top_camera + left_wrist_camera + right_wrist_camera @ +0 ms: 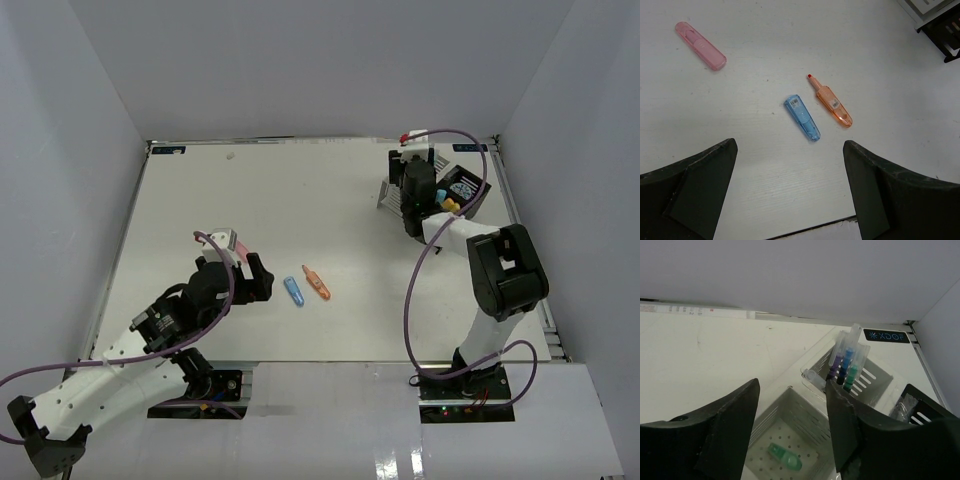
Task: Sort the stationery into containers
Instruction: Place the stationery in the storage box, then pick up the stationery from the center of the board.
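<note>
A blue marker point(293, 291) and an orange marker point(317, 283) lie side by side mid-table. They also show in the left wrist view, blue point(802, 118) and orange point(831, 102). A pink marker point(700, 45) lies apart, far left in that view. My left gripper point(790, 190) is open and empty, hovering short of the blue marker point(255, 278). My right gripper point(792, 425) is open and empty above the white container point(805, 405). A green marker point(785, 457) lies in its near compartment. Capped pens point(845, 362) stand in its far compartment.
The black container point(465, 195) stands right of the white one at the far right and holds a blue-white roll point(462, 188) and a yellow marker point(452, 205). Its corner shows in the right wrist view point(920, 407). White walls enclose the table.
</note>
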### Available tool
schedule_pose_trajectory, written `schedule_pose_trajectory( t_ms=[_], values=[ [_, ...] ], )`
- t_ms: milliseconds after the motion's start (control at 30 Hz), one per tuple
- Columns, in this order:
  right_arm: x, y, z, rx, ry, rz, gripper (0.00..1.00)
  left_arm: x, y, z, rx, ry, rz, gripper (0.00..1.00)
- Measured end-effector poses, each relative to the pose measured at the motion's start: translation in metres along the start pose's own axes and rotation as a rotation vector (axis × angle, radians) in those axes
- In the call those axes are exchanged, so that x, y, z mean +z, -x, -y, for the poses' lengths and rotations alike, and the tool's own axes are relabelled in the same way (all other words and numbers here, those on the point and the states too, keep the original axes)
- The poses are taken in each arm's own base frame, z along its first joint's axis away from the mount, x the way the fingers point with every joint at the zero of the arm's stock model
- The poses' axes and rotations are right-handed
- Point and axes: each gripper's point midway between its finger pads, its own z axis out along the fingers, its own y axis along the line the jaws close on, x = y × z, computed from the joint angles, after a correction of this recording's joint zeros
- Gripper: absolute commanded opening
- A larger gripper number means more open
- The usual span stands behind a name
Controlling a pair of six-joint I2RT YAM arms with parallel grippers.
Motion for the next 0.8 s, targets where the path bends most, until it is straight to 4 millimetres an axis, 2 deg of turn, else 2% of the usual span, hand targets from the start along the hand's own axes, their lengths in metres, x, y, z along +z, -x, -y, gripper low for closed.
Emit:
schedule_pose_trajectory(
  t_ms=[33, 100, 133, 233, 367, 467, 533, 633, 800],
  values=[
    [-0.003, 0.004, 0.001, 0.002, 0.007, 0.002, 0.72, 0.0, 0.0, 0.0, -0.001, 0.0, 0.0, 0.98],
    [-0.01, 0.016, 0.003, 0.012, 0.018, 0.007, 0.79, 0.0, 0.0, 0.0, -0.004, 0.001, 0.0, 0.98],
    [-0.013, 0.024, 0.005, 0.02, 0.022, 0.016, 0.86, 0.0, 0.0, 0.0, -0.004, 0.001, -0.001, 0.98],
    [-0.031, 0.054, 0.012, 0.051, 0.048, 0.035, 0.95, 0.002, -0.002, 0.0, 0.002, 0.008, -0.009, 0.98],
    [-0.066, 0.094, 0.02, 0.105, 0.111, 0.062, 0.97, 0.012, -0.013, -0.001, 0.041, 0.036, -0.056, 0.98],
    [-0.102, 0.11, 0.025, 0.148, 0.181, 0.072, 0.97, 0.022, -0.026, -0.002, 0.089, 0.058, -0.12, 0.98],
    [-0.129, 0.107, 0.026, 0.178, 0.231, 0.065, 0.97, 0.029, -0.033, 0.002, 0.124, 0.068, -0.171, 0.98],
    [-0.165, 0.086, 0.023, 0.208, 0.313, 0.028, 0.98, 0.039, -0.039, 0.011, 0.183, 0.062, -0.238, 0.98],
    [-0.216, 0.027, 0.01, 0.246, 0.448, -0.074, 0.97, 0.049, -0.034, 0.028, 0.369, -0.015, -0.297, 0.98]
  ],
)
